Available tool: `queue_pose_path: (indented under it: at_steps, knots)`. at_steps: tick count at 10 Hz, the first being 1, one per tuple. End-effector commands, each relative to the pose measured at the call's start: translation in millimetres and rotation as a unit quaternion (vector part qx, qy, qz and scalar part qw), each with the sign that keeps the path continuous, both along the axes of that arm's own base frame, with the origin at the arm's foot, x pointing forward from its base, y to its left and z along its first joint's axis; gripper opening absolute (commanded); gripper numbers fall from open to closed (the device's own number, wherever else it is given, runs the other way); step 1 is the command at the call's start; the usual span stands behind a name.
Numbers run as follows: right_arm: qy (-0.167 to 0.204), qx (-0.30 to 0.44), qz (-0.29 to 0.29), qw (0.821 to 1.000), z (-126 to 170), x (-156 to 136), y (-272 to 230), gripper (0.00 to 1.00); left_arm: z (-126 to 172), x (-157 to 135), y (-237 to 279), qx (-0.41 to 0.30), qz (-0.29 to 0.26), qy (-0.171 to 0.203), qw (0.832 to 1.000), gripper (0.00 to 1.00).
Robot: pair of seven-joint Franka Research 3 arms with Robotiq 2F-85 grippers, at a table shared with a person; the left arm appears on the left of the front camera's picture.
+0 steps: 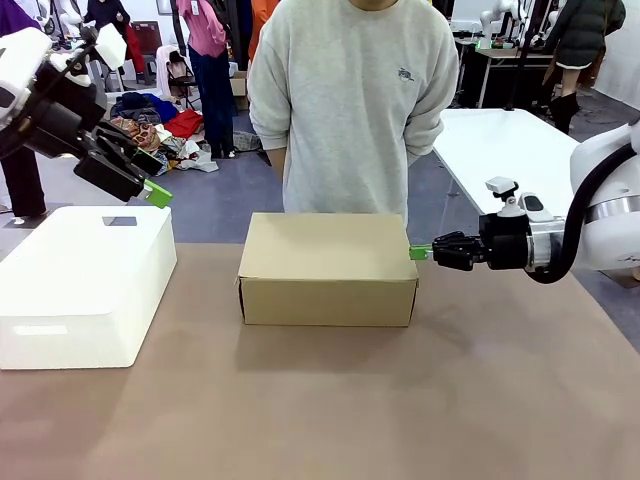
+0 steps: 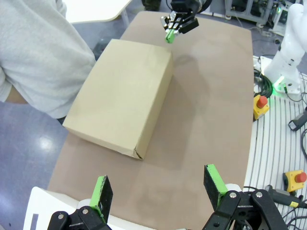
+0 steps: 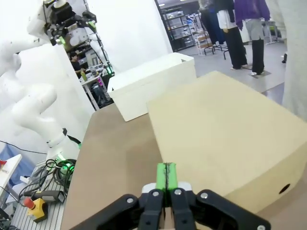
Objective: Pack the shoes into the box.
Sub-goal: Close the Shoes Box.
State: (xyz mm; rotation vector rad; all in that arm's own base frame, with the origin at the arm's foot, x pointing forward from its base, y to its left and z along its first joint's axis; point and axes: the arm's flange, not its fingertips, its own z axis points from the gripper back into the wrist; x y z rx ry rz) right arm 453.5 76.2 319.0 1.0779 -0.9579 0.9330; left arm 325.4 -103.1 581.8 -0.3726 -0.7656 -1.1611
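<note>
Fingers of the right gripper [image 1: 421, 252] are pressed together at the upper right edge of the closed cardboard shoebox [image 1: 328, 265], probably to press down its lid, while the left gripper [image 1: 152, 190] waits spread above the white box [image 1: 85, 282].

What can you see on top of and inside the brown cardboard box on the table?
Nothing rests on the brown cardboard box: its flat lid is bare and closed. The closed lid hides whatever is inside. The right gripper, shut, is level with the box's right top edge.

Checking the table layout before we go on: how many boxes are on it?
2. The brown cardboard box sits closed at the table's middle, in front of the person; the white box stands to its left, at the table's left edge.
</note>
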Motion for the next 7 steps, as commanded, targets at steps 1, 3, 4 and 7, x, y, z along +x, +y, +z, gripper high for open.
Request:
queue_pose_path:
  at_steps: [1,3,4,7]
  knots:
    - [-0.008,-0.01,-0.02,1.0,7.0,7.1,4.0,0.0,0.0,1.0,0.8,-0.005,-0.009,-0.003,1.0,1.0]
    - [0.0,-0.028,-0.014,1.0,20.1,1.8,3.6,0.0,0.0,1.0,0.8,-0.005,-0.009,-0.003,1.0,1.0]
    - [-0.006,-0.012,-0.009,1.0,3.0,4.2,-1.8,0.0,0.0,1.0,0.8,-0.005,-0.009,-0.003,1.0,1.0]
    - [-0.006,-0.012,-0.009,1.0,3.0,4.2,-1.8,0.0,0.0,1.0,0.8,-0.005,-0.009,-0.003,1.0,1.0]
